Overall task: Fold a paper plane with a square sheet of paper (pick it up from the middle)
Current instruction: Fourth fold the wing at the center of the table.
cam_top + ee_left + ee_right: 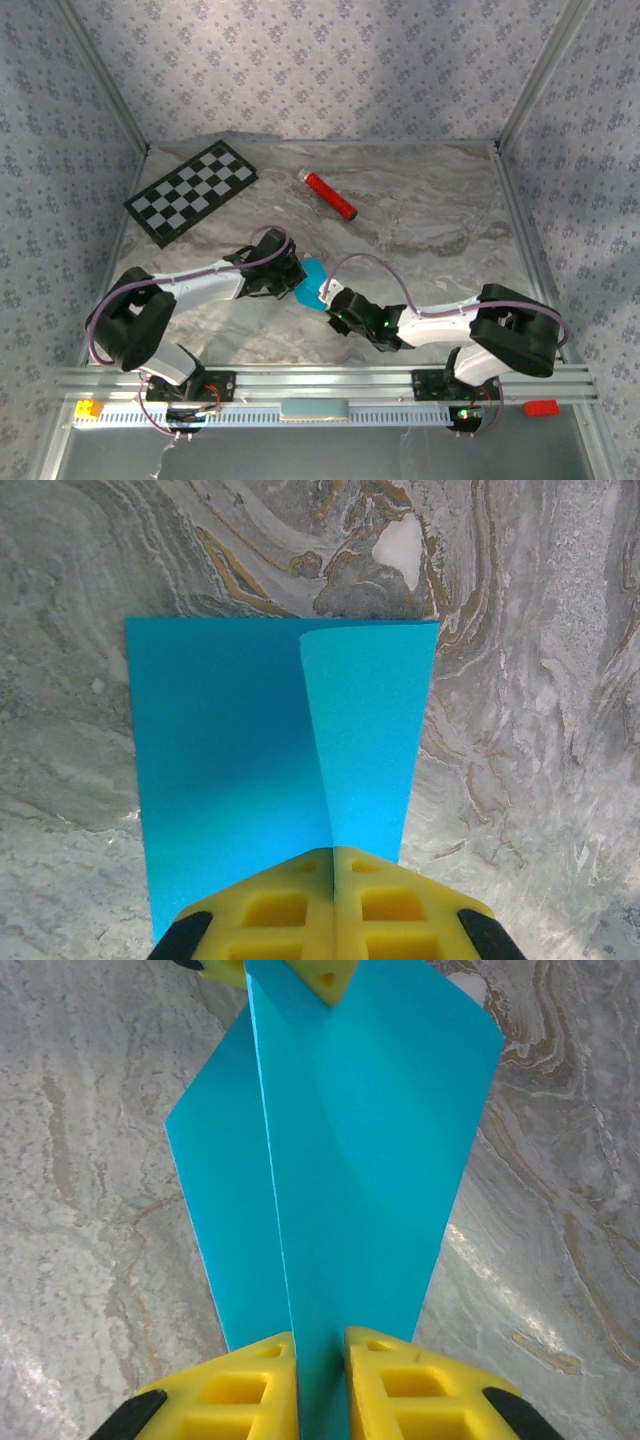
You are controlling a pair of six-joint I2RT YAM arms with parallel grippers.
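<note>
Holding the thin bright cyan-blue folded paper sheet (pixel 313 283) over the grey marbled tabletop (pixel 420 230), we had left gripper (pixel 333 865) pinched shut and right gripper (pixel 320 1345) part open on opposite ends, crease running straight between them.

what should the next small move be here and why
Probably bring the cyan paper sheet down onto the marble table to press the crease: left gripper pinches one end, right gripper is part open around the other, and its folded flaps stand loose, not flattened.
</note>
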